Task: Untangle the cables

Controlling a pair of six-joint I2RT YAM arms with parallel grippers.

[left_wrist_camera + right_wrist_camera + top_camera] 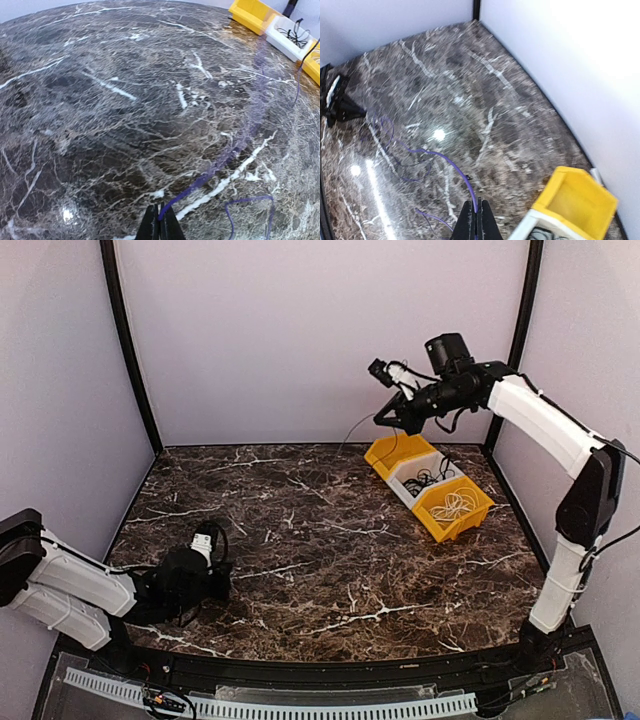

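Note:
One thin dark cable, purple in the wrist views, runs between both grippers. My left gripper (215, 585) sits low over the front left of the table, shut on one end of the cable (235, 145); its jaws (161, 222) pinch it. My right gripper (382, 420) is raised high above the bins at the back right, shut (476, 215) on the other end (455, 167), which hangs in loose curves over the table. A thin stretch of it shows in the top view (352, 428). More black cables (428, 478) lie in a white bin, and a white cable (455, 505) lies in a yellow bin.
Three bins stand in a row at the back right: an empty yellow bin (398, 453), a white bin (408, 485) and a yellow bin (478, 512). Purple walls enclose the dark marble table (320, 560). The left gripper shows in the right wrist view (340, 107).

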